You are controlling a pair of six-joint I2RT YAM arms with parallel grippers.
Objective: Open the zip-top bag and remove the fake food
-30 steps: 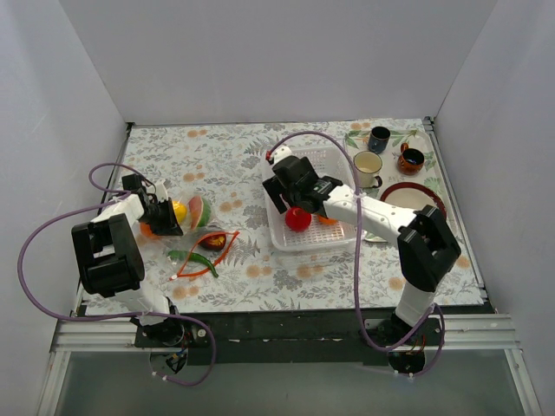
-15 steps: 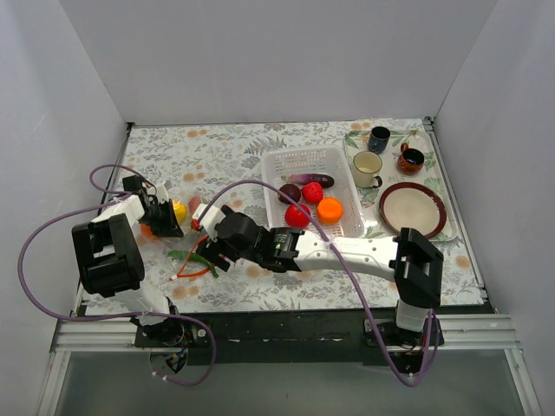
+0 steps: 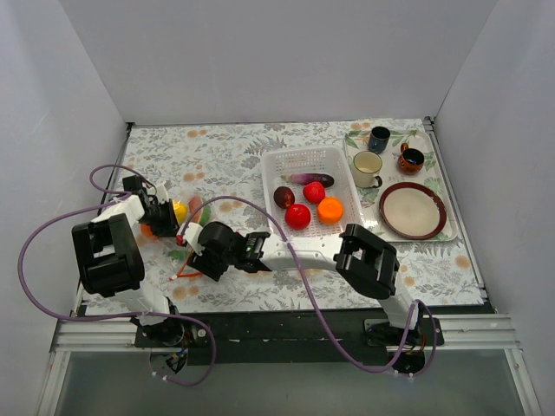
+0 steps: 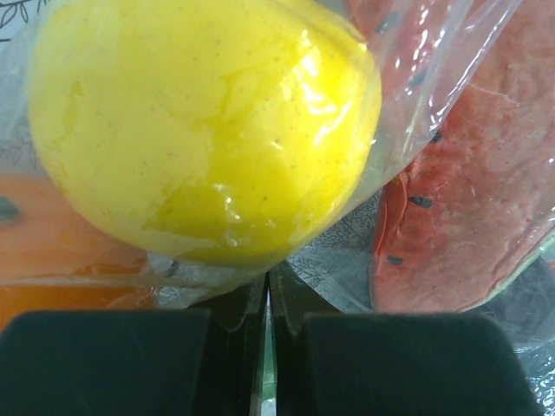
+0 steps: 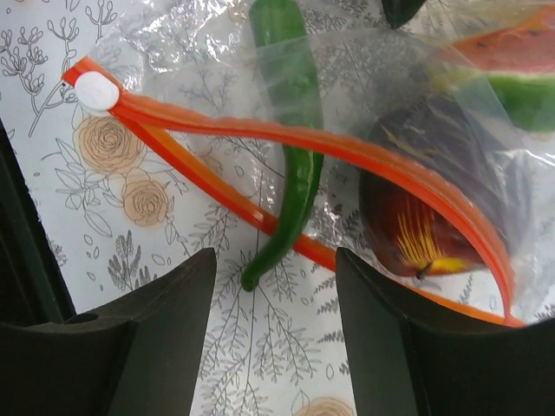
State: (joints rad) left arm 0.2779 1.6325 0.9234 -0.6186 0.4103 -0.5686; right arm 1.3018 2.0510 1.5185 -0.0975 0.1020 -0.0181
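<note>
The zip-top bag (image 3: 192,222) lies at the left of the table, its red-orange zip strip (image 5: 260,130) open in a loop with a white slider (image 5: 95,91). My left gripper (image 3: 163,217) is shut on the bag's clear plastic (image 4: 408,52) beside a yellow ball (image 4: 199,130) and a watermelon slice (image 4: 468,217). My right gripper (image 3: 194,256) is open just above the bag's mouth. In the right wrist view (image 5: 276,264) a green pepper (image 5: 290,165) pokes its tip out between the fingers. A dark red-purple piece (image 5: 425,225) sits inside the mouth.
A white basket (image 3: 277,161) at centre right holds an eggplant (image 3: 308,179), two red balls, a dark one and an orange (image 3: 329,210). Mugs (image 3: 368,166) and a plate (image 3: 413,210) stand at the far right. My right arm stretches across the front of the table.
My right arm has swung from over the basket leftward to the bag's mouth, empty. The basket's fruits now show. The left gripper has not moved.
</note>
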